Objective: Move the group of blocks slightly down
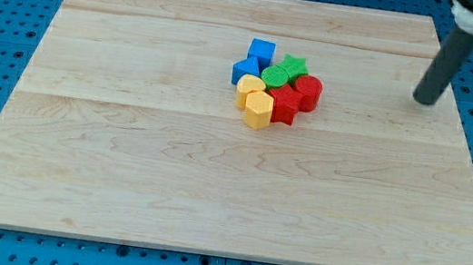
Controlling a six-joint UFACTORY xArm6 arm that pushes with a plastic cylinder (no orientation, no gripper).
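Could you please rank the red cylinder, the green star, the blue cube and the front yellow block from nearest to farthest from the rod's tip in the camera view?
From my tip, at the view's right, apart from the cluster:
1. Red cylinder, cluster's right edge.
2. Green star, top right.
3. Blue cube, top left, and the front yellow block, bottom: too close to call.

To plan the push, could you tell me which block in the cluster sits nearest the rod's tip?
The red cylinder on the cluster's right edge is closest to my tip, which stands clear of the blocks at the view's right; the other blocks lie farther left.
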